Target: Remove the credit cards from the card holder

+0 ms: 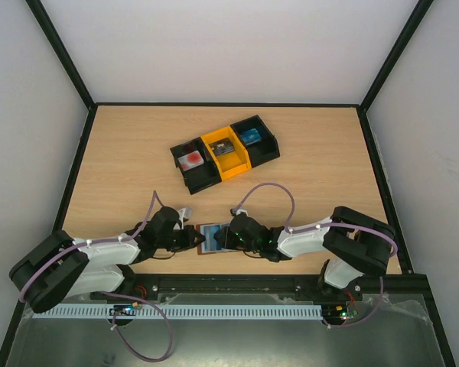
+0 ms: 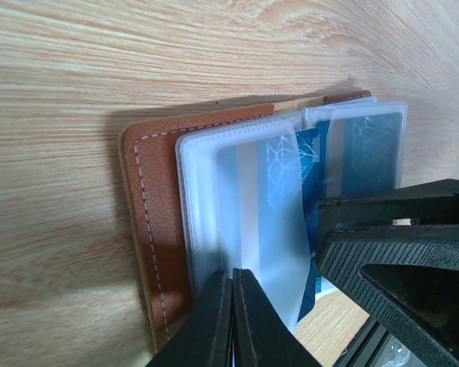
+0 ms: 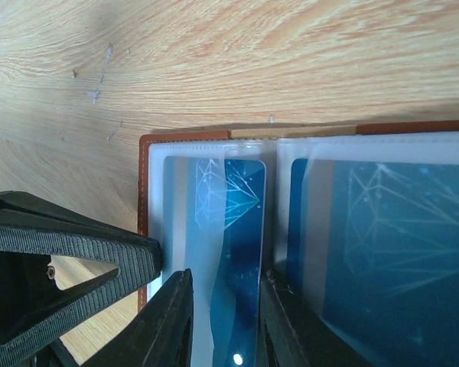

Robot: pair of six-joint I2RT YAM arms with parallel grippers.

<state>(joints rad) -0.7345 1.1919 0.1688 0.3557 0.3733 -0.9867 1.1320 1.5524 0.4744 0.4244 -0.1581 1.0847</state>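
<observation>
Pale walls (image 1: 214, 46) close in a light wooden table (image 1: 130, 160). Both arms lie low along its near edge, the left arm (image 1: 99, 256) and the right arm (image 1: 321, 241) reaching toward each other. Well beyond them, mid-table, a row of black and orange bins (image 1: 225, 153) sits at a slant. Between the two wrists, near the front edge, the brown card holder (image 1: 211, 238) lies spread open and flat with its clear sleeves facing up. The left gripper (image 2: 232, 279) is closed tight, its fingers together on the near edge of one sleeve, whose film curls upward just beside them. The right gripper (image 3: 226, 279) stands a little way open, its tips down over a sleeve. A blue credit card (image 3: 241, 229) with white line marks lies flat under the gap between them, not clamped. A second card (image 3: 375, 229), also blue through the film, sits in the sleeve just beside it.
</observation>
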